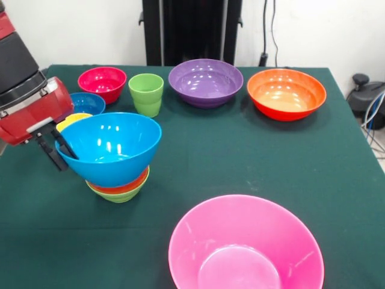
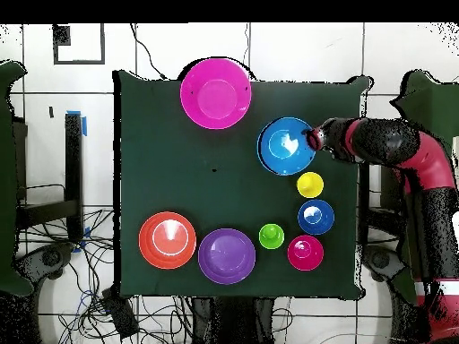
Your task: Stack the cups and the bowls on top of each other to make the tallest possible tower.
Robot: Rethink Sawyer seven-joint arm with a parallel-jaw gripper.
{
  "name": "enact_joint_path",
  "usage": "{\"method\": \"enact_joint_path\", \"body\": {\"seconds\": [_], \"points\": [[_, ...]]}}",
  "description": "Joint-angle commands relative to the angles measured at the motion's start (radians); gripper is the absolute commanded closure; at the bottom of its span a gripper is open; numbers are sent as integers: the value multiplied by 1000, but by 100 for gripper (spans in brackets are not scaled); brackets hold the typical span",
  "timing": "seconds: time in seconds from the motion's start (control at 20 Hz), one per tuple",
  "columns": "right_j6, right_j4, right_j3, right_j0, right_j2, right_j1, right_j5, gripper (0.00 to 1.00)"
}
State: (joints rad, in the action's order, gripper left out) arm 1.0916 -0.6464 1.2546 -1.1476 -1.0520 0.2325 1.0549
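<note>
Jaws [image 1: 60, 150] seemingly grip the tower's [image 1: 117, 162] light blue bowl [image 1: 111, 144] rim.

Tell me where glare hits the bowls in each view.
Front view: white ceiling-light spots dot the inside of the light blue bowl, the purple bowl and the large orange bowl, with a softer sheen in the pink bowl. Overhead view: a pale patch sits in the large orange bowl and in both blue bowls; the others look flatter.

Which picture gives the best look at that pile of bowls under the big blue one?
The front view. From the side, the tower shows its layers: green bowl at the bottom, orange-red bowl, then light blue bowl on top. The overhead view shows only the light blue bowl's inside, hiding those beneath.
</note>
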Motion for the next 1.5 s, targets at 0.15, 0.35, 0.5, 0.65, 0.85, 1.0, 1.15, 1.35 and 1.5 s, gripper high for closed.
{"method": "enact_joint_path", "body": {"seconds": [0.15, 0.35, 0.5, 0.65, 0.85, 1.0, 1.15, 1.35, 1.5], "points": [[-215, 1, 142, 30, 69, 72, 109, 100], [-182, 44, 159, 38, 69, 73, 154, 100], [-173, 47, 160, 44, 75, 74, 154, 100], [-168, 24, 149, 56, 92, 73, 133, 100], [-192, -27, 108, 73, 125, 59, 104, 100], [-232, -47, 81, 77, 136, 44, 95, 100], [-251, -58, 64, 84, 145, 39, 90, 100], [-261, -68, 58, 84, 151, 32, 72, 100], [-254, -75, 67, 82, 158, 39, 66, 100]]}}
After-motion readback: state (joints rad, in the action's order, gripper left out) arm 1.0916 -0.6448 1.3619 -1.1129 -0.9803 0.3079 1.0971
